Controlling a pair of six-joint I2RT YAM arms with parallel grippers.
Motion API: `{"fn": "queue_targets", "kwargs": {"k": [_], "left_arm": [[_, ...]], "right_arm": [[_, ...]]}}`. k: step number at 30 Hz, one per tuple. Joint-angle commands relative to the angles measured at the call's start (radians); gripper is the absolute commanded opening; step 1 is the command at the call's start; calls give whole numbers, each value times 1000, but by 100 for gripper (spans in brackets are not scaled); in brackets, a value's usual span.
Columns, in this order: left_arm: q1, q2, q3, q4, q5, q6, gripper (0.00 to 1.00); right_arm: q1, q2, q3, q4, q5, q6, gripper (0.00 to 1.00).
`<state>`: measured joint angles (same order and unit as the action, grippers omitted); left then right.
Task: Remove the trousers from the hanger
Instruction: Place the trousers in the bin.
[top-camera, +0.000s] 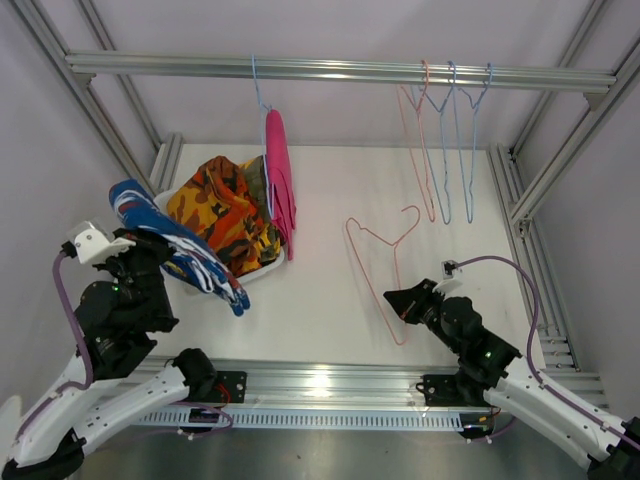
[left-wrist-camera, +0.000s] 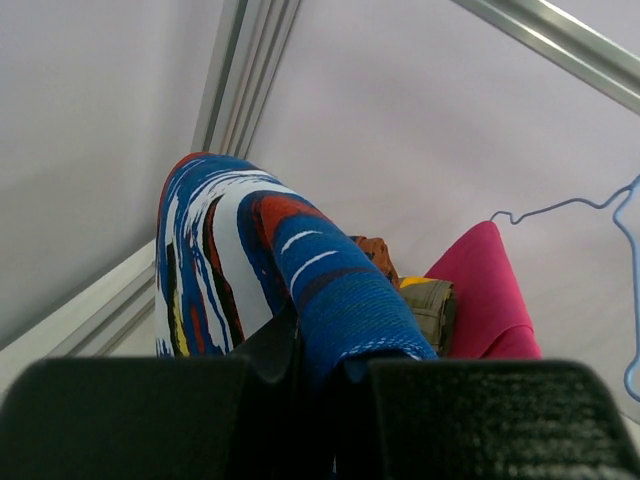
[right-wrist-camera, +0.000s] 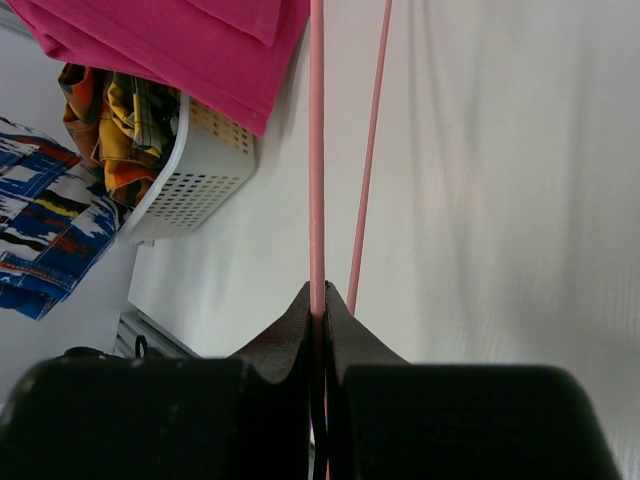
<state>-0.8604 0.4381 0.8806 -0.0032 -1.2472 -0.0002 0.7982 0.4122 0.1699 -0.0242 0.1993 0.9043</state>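
Left gripper (left-wrist-camera: 318, 352): closed on blue-and-white trousers (left-wrist-camera: 230, 250).
Right gripper (right-wrist-camera: 318, 310): pink hanger (right-wrist-camera: 317, 150) pinched.
Right wrist only: perforations of basket (right-wrist-camera: 200, 165) seen.

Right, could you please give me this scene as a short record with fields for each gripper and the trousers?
left gripper: shut on blue-and-white trousers, held near the basket
right gripper: shut on pink hanger, which carries no trousers
magenta trousers: hanging from the rail, not yet removed
orange camouflage trousers: in the basket
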Motion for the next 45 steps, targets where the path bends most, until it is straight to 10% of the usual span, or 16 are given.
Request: {"fn": "queue_targets", "kwargs": {"k": [1, 27, 45], "left_arm": [[53, 37, 5, 29, 18, -153, 1], [356, 480, 153, -311, -43, -748, 1], [492, 809, 205, -313, 239, -888, 15]], "right_arm": [[-14, -6, 2, 60, -20, -10, 0], [-99, 19, 95, -16, -121, -96, 0], [-143, 22, 77, -17, -146, -111, 0]]}}
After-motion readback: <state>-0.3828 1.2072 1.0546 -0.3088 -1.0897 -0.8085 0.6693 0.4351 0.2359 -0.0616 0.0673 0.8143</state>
